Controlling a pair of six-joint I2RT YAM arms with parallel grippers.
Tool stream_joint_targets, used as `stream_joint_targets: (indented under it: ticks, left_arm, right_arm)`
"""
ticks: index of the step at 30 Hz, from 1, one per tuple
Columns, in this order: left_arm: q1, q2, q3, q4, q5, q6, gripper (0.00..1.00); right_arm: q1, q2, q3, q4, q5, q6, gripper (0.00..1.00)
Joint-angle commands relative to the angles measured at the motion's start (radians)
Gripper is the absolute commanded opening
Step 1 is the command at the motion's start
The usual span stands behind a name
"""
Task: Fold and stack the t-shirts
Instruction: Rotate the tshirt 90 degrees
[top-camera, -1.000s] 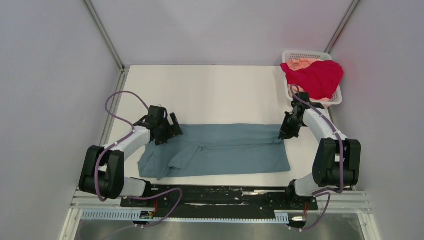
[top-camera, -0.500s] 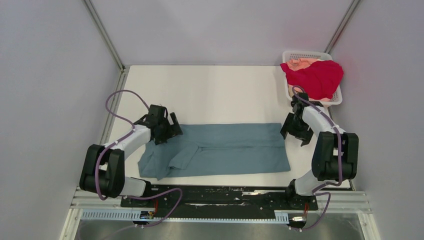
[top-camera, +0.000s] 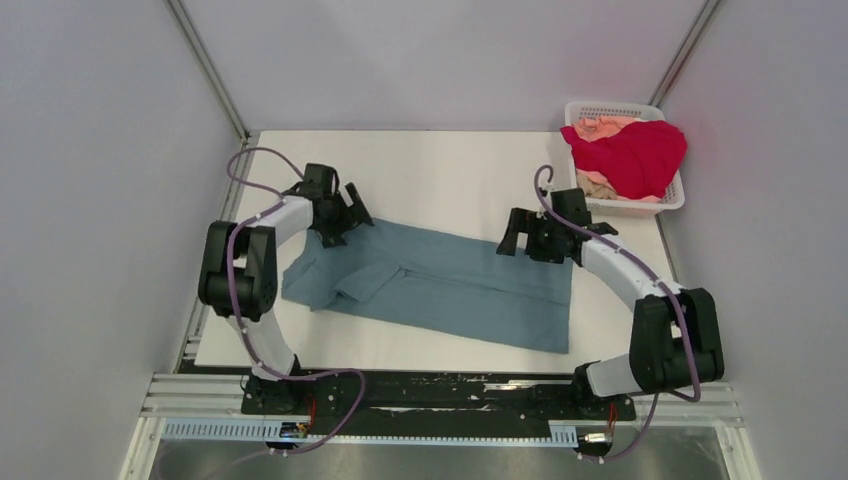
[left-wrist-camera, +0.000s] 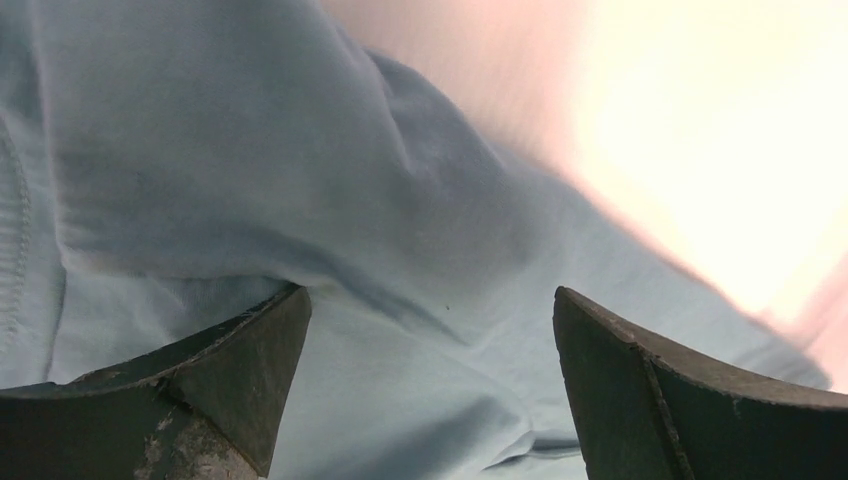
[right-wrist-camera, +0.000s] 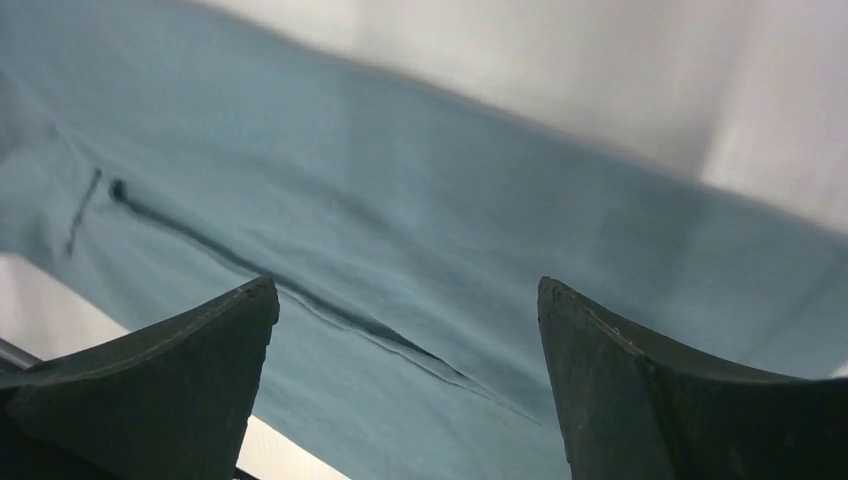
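Observation:
A teal blue-grey t-shirt (top-camera: 450, 285) lies folded lengthwise on the white table (top-camera: 440, 175), slanting down to the right. My left gripper (top-camera: 345, 215) presses open on its upper left corner; the cloth (left-wrist-camera: 300, 180) fills that wrist view between the spread fingers (left-wrist-camera: 240, 370). My right gripper (top-camera: 530, 238) stands open above the shirt's upper right edge, with a crease of the shirt (right-wrist-camera: 400, 230) below its fingertips (right-wrist-camera: 620, 380). A crimson red t-shirt (top-camera: 630, 155) and a pale peach t-shirt (top-camera: 600, 127) lie heaped in the white basket (top-camera: 672, 200) at the back right.
Grey walls close in both sides and the back. Metal frame rails run along the table's left edge (top-camera: 215, 235) and the near edge (top-camera: 440, 400), where both arm bases are bolted.
The right gripper has opened, let go of the shirt's right end and moved left and back over it. The left gripper moved back. The shirt now lies slanted instead of straight.

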Motion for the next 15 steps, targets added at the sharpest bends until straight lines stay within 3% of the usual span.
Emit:
stream_joint_targets:
  ticks: [1,6,10,12,15]
  left_arm:
    - [0.026,0.200,0.265,0.000,0.024,0.044,1.00]
    - [0.029,0.532,0.784,-0.157,0.162,0.168,1.00]
    - [0.027,0.815,1.226,-0.293,0.315,0.167,1.00]
    - [0.026,0.915,1.345,-0.291,0.375,0.105,1.00]
    - [0.018,0.963,1.344,-0.119,0.431,-0.001,1.00]
  right_arm:
    - [0.097,0.082,-0.023,0.154,0.001,-0.020,1.00]
    - [0.177,0.164,-0.064,0.182,-0.042,0.003,1.00]
    - [0.286,0.209,-0.106,0.174,-0.139,0.009,1.00]
    - [0.359,0.222,-0.113,0.160,-0.202,0.015,1.00]
    - [0.493,0.251,-0.088,0.140,-0.276,0.011,1.00]
